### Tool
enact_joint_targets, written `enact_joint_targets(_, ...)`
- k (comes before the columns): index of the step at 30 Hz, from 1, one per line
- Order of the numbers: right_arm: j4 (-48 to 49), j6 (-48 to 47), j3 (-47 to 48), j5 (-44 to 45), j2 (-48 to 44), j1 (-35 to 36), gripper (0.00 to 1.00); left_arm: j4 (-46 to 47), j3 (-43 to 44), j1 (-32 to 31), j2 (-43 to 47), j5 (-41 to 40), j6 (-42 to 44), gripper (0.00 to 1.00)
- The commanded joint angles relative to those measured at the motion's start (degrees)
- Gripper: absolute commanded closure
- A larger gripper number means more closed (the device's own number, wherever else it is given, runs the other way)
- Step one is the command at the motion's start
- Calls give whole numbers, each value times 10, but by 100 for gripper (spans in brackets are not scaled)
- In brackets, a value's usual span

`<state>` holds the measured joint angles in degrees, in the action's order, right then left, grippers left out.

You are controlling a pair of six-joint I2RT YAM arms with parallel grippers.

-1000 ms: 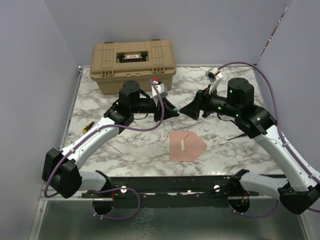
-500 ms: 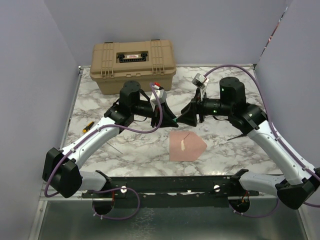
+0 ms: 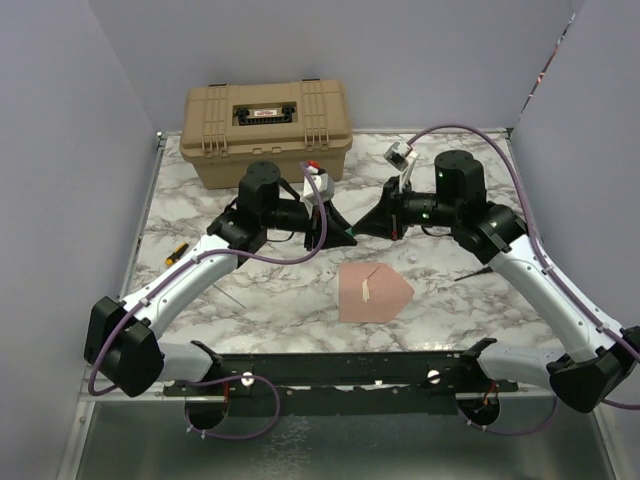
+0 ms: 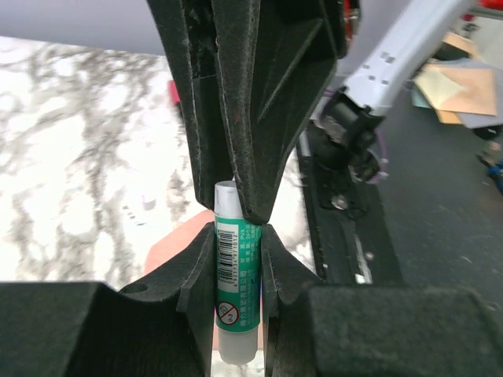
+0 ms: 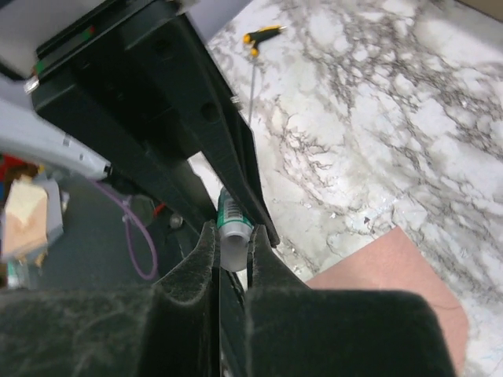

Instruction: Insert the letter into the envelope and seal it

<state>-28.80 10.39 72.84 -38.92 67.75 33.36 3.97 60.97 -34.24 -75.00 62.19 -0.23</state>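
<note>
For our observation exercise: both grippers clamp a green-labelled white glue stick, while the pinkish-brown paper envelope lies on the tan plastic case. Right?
No. The pinkish-brown paper envelope lies on the marble table, not the tan plastic case, as the top view shows. The left gripper and right gripper do clamp the green-labelled white glue stick.

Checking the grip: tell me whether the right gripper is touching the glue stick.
Touching. The right wrist view shows the right gripper pressed against both sides of the glue stick at its white end, with no gap visible.
</note>
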Motion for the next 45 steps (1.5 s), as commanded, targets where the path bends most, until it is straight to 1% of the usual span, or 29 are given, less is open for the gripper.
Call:
enact_joint_targets(1, 35, 160, -5, 119, 26, 5, 99, 35, 0, -2, 21, -171, -20, 100)
enact_joint_targets(2, 15, 226, 4, 163, 42, 5, 99, 45, -5, -2, 21, -185, -23, 100)
enact_joint_targets(3, -16, 262, 19, 212, 64, 5, 99, 57, -9, -2, 22, -194, -26, 100)
enact_joint_targets(4, -23, 316, 18, 233, 73, 7, 99, 69, -14, -2, 23, -196, -30, 100)
enact_joint_targets(6, 13, 369, -14, 249, 67, 8, 99, 84, -21, -2, 21, -195, -39, 100)
enact_joint_targets(7, 33, 387, -30, 257, 58, 9, 99, 86, -21, -2, 20, -195, -44, 100)
enact_joint_targets(9, 42, 402, -42, 283, 41, 8, 99, 86, -25, -2, 22, -198, -44, 100)
enact_joint_targets(12, 44, 392, -42, 286, 22, 8, 99, 86, -34, -3, 24, -206, -46, 100)
enact_joint_targets(13, 49, 384, -43, 280, 16, 8, 89, 86, -34, -2, 23, -208, -49, 100)
enact_joint_targets(14, 52, 375, -43, 271, 10, 8, 76, 86, -33, -2, 21, -209, -52, 100)
enact_joint_targets(16, 54, 361, -44, 255, 1, 8, 52, 85, -31, -2, 17, -211, -61, 100)
enact_joint_targets(18, 53, 354, -45, 239, -4, 8, 43, 84, -31, -2, 15, -212, -64, 100)
enact_joint_targets(20, 51, 352, -46, 224, -5, 8, 40, 84, -33, -2, 15, -213, -65, 100)
enact_joint_targets(22, 53, 353, -49, 211, -5, 8, 40, 84, -33, -2, 16, -214, -64, 100)
enact_joint_targets(26, 82, 362, -65, 183, -2, 8, 41, 84, -31, -2, 17, -205, -64, 100)
enact_joint_targets(28, 92, 366, -68, 177, 3, 8, 45, 85, -31, -2, 18, -195, -63, 100)
enact_joint_targets(29, 95, 367, -69, 178, 5, 8, 49, 85, -32, -2, 19, -188, -62, 100)
enact_joint_targets(30, 99, 368, -70, 181, 7, 8, 55, 85, -33, -2, 20, -176, -60, 100)
enact_joint_targets(31, 104, 368, -72, 186, 7, 8, 64, 85, -34, -2, 21, -161, -57, 100)
enact_joint_targets(33, 128, 371, -82, 187, 3, 8, 75, 85, -38, -2, 27, -151, -55, 100)
enact_joint_targets(38, 143, 375, -93, 169, 2, 8, 89, 86, -46, -2, 43, -177, -50, 100)
enact_joint_targets(39, 143, 376, -94, 173, -1, 8, 92, 86, -46, -2, 44, -179, -51, 99)
enact_joint_targets(40, 143, 376, -96, 181, -5, 8, 93, 86, -46, -2, 46, -183, -54, 94)
enact_joint_targets(44, 153, 367, -102, 218, -29, 8, 96, 87, -50, -2, 50, -197, -65, 73)
enact_joint_targets(45, 156, 365, -103, 225, -34, 8, 96, 87, -52, -2, 51, -196, -66, 74)
